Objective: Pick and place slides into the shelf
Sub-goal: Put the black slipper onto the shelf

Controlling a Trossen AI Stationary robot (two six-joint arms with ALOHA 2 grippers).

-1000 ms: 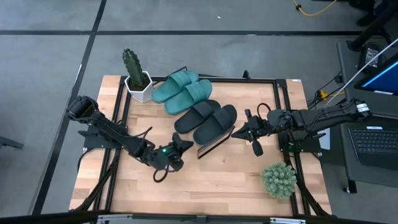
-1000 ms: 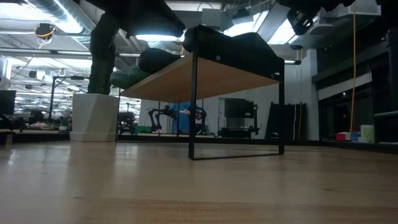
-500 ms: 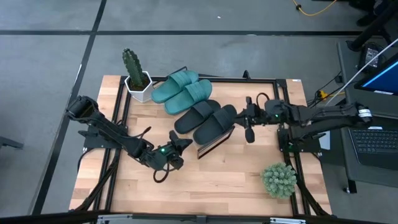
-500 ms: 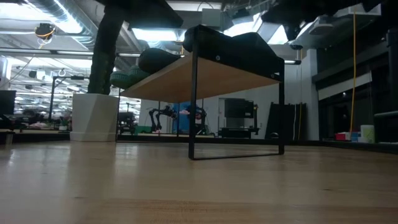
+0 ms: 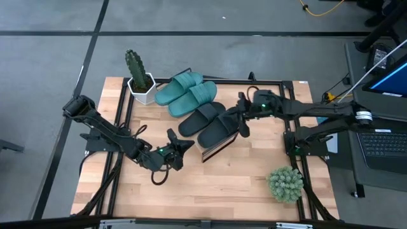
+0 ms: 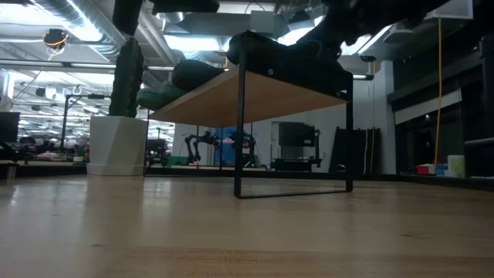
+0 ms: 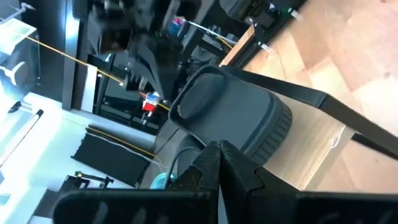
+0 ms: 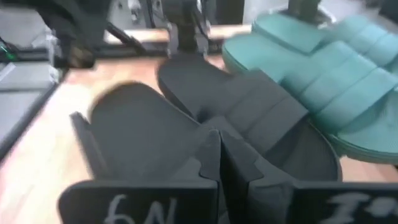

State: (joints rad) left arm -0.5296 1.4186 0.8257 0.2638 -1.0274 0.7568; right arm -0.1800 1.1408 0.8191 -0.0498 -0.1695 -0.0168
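On the near right of the tabletop (image 5: 216,191) stands a small bushy plant (image 5: 285,183), away from the work. A little farther in, left of centre, the left tool (image 5: 180,145) hangs high over the bare wood with its fingers clenched on nothing; the left wrist view shows them pressed together, pointing toward the near end of the shelf (image 5: 217,150).

The shelf sits mid-table, and all four slides appear to lie on its slanted top. The black pair (image 5: 211,125) takes the nearer, right part, side by side; the teal pair (image 5: 186,92) lies just beyond, to the far left, touching or nearly touching the black ones. From table height the plank (image 6: 255,93) shows with dark and green shapes resting on it.

The right tool (image 5: 242,123) is at the right edge of the black pair, fingers closed and empty, their tips right over the nearer black slide in the right wrist view (image 8: 214,155). Whether it touches the rubber I cannot tell.

A potted cactus (image 5: 138,77) stands at the far left corner.

By my reading the placing is done or almost so: no slide is left on the tabletop. At most a nudge to straighten the black pair remains, then both arms can pull clear.
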